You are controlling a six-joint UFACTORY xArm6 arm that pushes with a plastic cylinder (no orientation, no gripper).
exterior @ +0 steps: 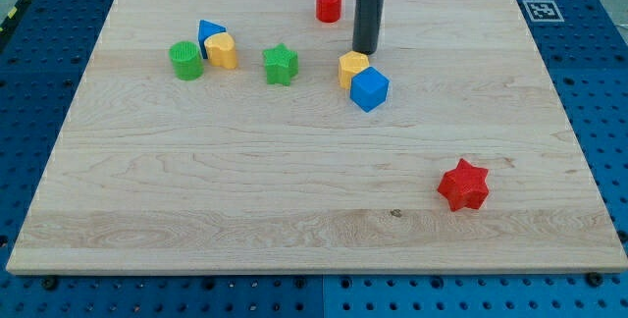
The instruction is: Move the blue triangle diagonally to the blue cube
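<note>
The blue triangle (pixel 208 33) sits at the upper left of the wooden board (pixel 294 181), touching a yellow rounded block (pixel 222 51) on its lower right. The blue cube (pixel 370 88) lies near the board's upper middle, touching a yellow block (pixel 352 66) at its upper left. My tip (pixel 365 53) stands just above and to the right of that yellow block, close above the blue cube and far to the right of the blue triangle.
A green cylinder (pixel 186 60) stands left of the yellow rounded block. A green star (pixel 281 64) lies between the two groups. A red cylinder (pixel 329 4) is near the top edge. A red star (pixel 463 185) lies at the lower right.
</note>
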